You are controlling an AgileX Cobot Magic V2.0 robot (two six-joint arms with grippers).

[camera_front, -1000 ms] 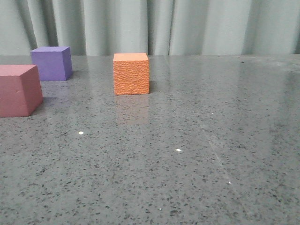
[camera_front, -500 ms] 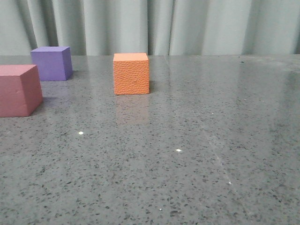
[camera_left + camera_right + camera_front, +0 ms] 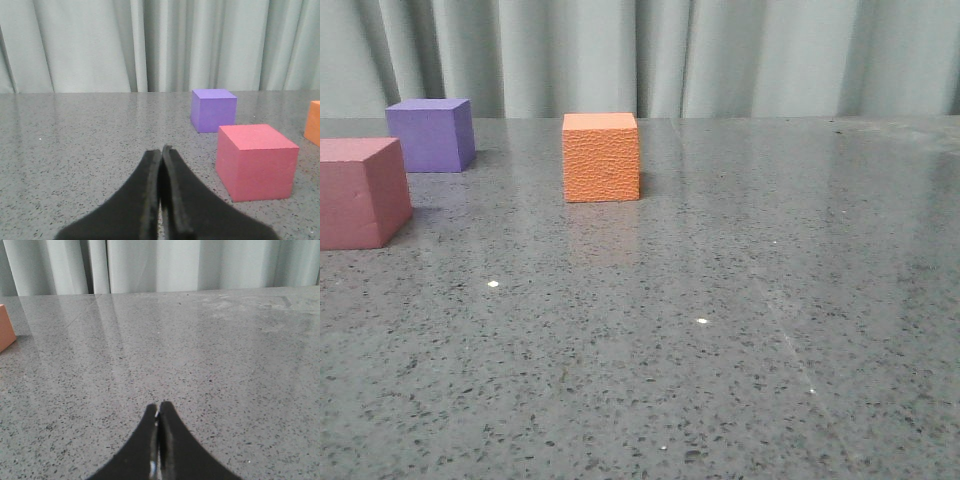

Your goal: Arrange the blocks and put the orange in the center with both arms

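Three foam blocks are seen on a speckled grey counter (image 3: 740, 330) before a pale curtain (image 3: 720, 55): one purple block (image 3: 430, 135) at the far left, one pinkish-red block (image 3: 358, 193) nearer on the left edge, and one orange block (image 3: 601, 157) with a pebbled face, set apart to their right, slightly left of the middle of the front view. No arm is seen in the front view. In each wrist view one tool is shown, its two fingers pressed together with nothing between them: the left tool (image 3: 161, 152) low over the counter, near the pinkish-red block, and the right tool (image 3: 158, 410) over bare counter, well apart from the orange block. No block is gripped yet. For a clean first grasp, the fingers would need to be parted wider than a block and lowered squarely over opposite flat faces
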